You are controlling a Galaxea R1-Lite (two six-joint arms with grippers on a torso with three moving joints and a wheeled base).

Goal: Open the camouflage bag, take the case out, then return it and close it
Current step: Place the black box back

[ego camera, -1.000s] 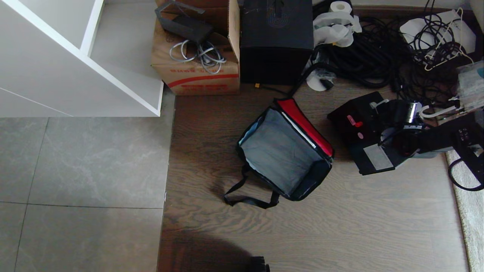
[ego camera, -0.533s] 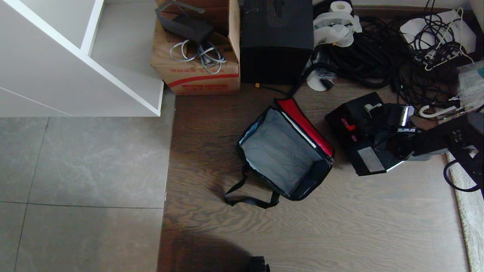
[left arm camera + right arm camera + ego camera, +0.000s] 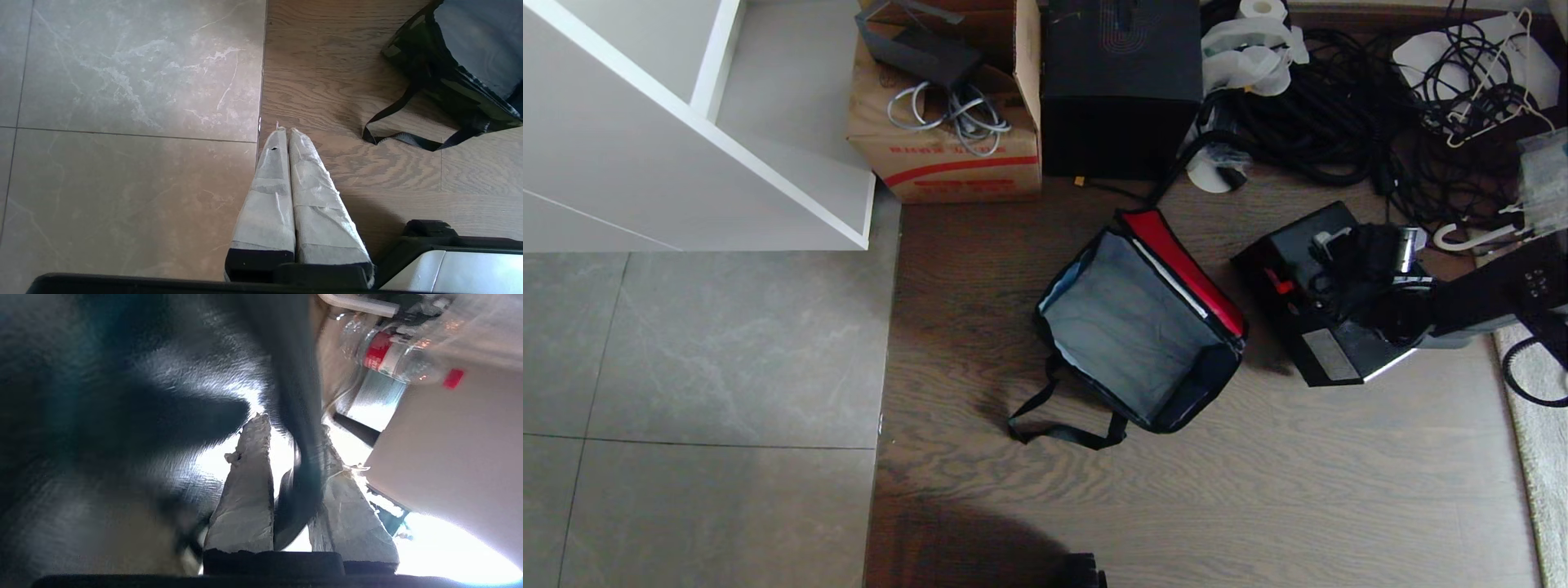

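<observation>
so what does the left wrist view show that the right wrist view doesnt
Only the left wrist view: the left gripper, shut over bare floor, and a corner of the camouflage bag with its black strap. Only the right wrist view: the right gripper closed on the case's black handle, against the case. Both share taped fingers; no scene object is common.

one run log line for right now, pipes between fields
bag: camouflage bag open, empty | case on floor beside bag | right gripper: fingers shut on case handle | left gripper: shut, idle
</observation>
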